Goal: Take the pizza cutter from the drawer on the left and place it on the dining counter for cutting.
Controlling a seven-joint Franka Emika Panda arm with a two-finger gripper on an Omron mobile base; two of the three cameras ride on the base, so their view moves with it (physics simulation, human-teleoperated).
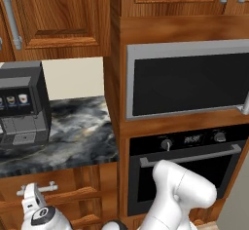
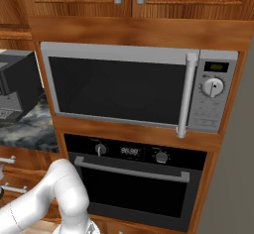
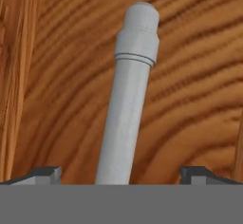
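White arm's two-finger gripper [image 3: 121,173] w/ jaws spread wide, holding nothing, silver bar handle [image 3: 127,104] of reddish-brown wooden drawer [image 3: 190,90] btwn fingertips, pizza cutter's whereabouts can't tell.

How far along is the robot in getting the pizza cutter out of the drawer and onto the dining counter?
Done: the open gripper has reached the drawer, its jaws standing either side of the silver bar handle. In hand: closing on that handle; no grip shows yet. Left: the drawer front looks shut under the marbled counter with the coffee machine, so pulling it open, taking out the cutter and carrying it across all remain.
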